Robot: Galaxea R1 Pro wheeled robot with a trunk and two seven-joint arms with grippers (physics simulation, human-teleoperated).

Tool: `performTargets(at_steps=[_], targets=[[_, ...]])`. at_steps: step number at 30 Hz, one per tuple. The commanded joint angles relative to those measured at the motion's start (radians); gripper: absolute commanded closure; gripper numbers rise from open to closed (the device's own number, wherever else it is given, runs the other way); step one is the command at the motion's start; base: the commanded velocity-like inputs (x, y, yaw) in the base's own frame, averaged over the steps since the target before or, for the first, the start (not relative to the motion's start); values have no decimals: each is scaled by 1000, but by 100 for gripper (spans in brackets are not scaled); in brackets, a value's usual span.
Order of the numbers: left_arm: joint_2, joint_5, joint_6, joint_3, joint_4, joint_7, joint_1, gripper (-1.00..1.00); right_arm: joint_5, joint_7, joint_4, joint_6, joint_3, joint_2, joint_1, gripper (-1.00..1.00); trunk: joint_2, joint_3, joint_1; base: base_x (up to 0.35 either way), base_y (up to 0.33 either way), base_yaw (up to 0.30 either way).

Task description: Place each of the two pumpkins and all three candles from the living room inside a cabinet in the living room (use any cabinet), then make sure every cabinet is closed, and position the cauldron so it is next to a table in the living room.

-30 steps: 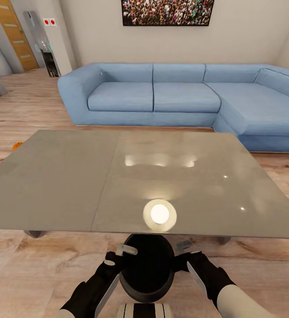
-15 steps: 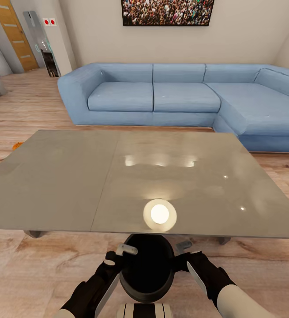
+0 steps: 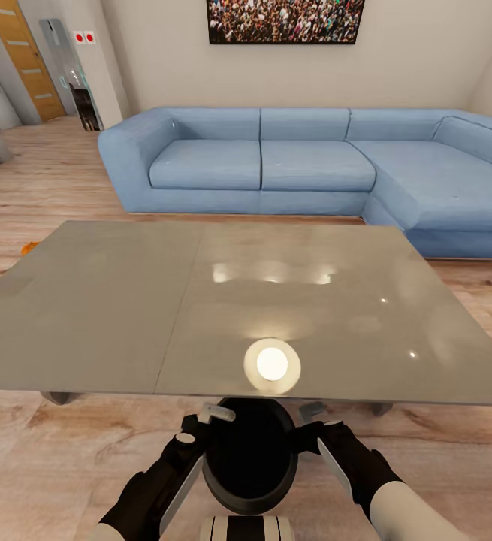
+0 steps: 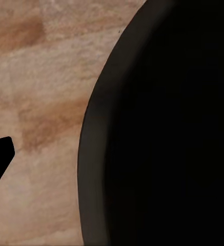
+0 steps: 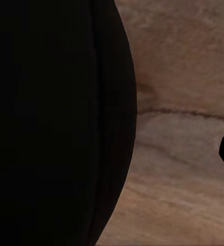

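We're on the cauldron step; the cauldron (image 3: 249, 458) sits low centre, just beside the surface (image 3: 125, 315); left claw (image 3: 200, 434) and right claw (image 3: 317, 432) flank it, spread apart; next, we'd judge, lower and release.

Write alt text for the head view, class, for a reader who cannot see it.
A black cauldron sits between the robot's left gripper and right gripper, at the near edge of a grey metal table. A blue corner sofa stands beyond it.
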Motion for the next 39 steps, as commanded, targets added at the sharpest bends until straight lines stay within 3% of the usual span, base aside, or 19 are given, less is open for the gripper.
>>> performTargets(at_steps=[1,19,23,27,33,37,39], targets=[[0,0,1,0,0,0,-1,-100,0,0,0,0,0,0,0,-100,0,0,0,-78,0,0],[2,2,-4,2,-2,1,0,-100,-1,6,-1,-1,-3,-3,0,-100,0,0,0,-74,0,0],[3,3,-6,2,-2,0,0,-100,-1,40,-1,-1,-4,-4,0,-100,0,0,0,-47,0,0],[11,6,-12,2,-15,-2,0,-100,0,82,0,-2,-52,-5,0,-100,0,0,0,-25,0,0],[19,9,-14,2,-29,-4,0,-100,0,87,-1,-3,-69,-7,0,-100,0,0,0,-2,0,0],[19,59,-15,3,-31,-5,0,-100,0,87,-10,-3,-73,-7,0,-100,0,0,0,0,0,0],[21,106,-15,3,-31,-5,0,-100,0,88,-18,-3,-74,-7,0,-100,0,0,0,0,0,0]])
